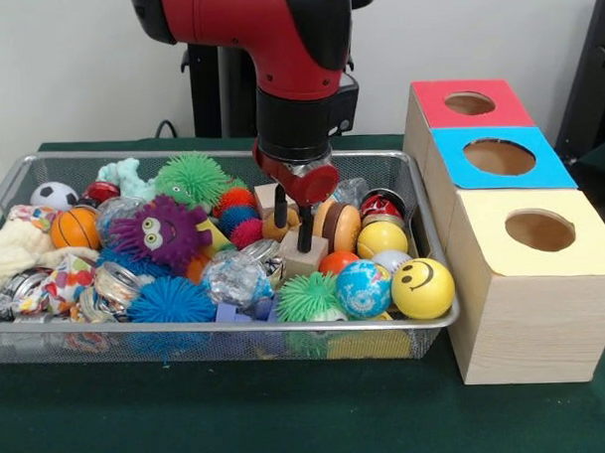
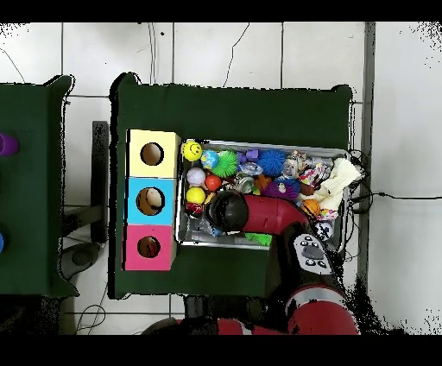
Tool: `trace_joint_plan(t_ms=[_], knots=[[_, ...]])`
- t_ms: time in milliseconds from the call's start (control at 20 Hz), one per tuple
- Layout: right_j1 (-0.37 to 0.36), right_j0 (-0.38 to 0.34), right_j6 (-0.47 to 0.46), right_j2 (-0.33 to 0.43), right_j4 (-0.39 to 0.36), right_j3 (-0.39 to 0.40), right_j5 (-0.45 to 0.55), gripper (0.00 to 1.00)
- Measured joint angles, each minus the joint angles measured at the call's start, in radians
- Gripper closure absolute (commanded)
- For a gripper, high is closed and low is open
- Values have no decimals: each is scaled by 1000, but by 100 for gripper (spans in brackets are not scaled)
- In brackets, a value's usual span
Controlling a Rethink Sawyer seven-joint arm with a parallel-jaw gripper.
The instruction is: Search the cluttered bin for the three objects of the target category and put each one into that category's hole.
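Observation:
My gripper (image 1: 292,222) hangs low over the middle of the wire-mesh bin (image 1: 227,333), fingers (image 1: 305,229) apart and open, nothing held. One fingertip is just above a pale wooden block (image 1: 302,256); a second wooden block (image 1: 268,195) lies behind it. Around them sit a toy hamburger, a yellow ball (image 1: 381,238), a globe ball (image 1: 363,288) and a yellow smiley ball (image 1: 422,287). In the overhead view the arm's wrist (image 2: 226,211) hides the gripper.
Three wooden boxes with round holes stand beside the bin: red (image 1: 469,103), blue (image 1: 499,157), yellow (image 1: 539,230). Left in the bin lie a purple furry monster (image 1: 164,231), green (image 1: 191,178) and blue (image 1: 171,301) spiky balls, a mini basketball (image 1: 74,228) and a soccer ball (image 1: 53,194).

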Motion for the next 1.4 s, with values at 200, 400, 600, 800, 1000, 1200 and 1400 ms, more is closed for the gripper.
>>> trace_joint_plan(t_ms=[200, 400, 600, 800, 1000, 1200, 1400], knots=[[-2, -8, 0, 2, 0, 13, -29, 0], [-5, -21, 0, 7, 0, 27, -53, 0], [-13, -52, 0, 14, 0, 56, -80, 0], [-31, -95, 0, 18, 0, 94, -90, 0], [-65, -137, 0, 19, 0, 133, -90, 0], [-97, -141, 0, 19, 0, 153, -90, 0], [-110, -133, 0, 19, 0, 161, -90, 0]])
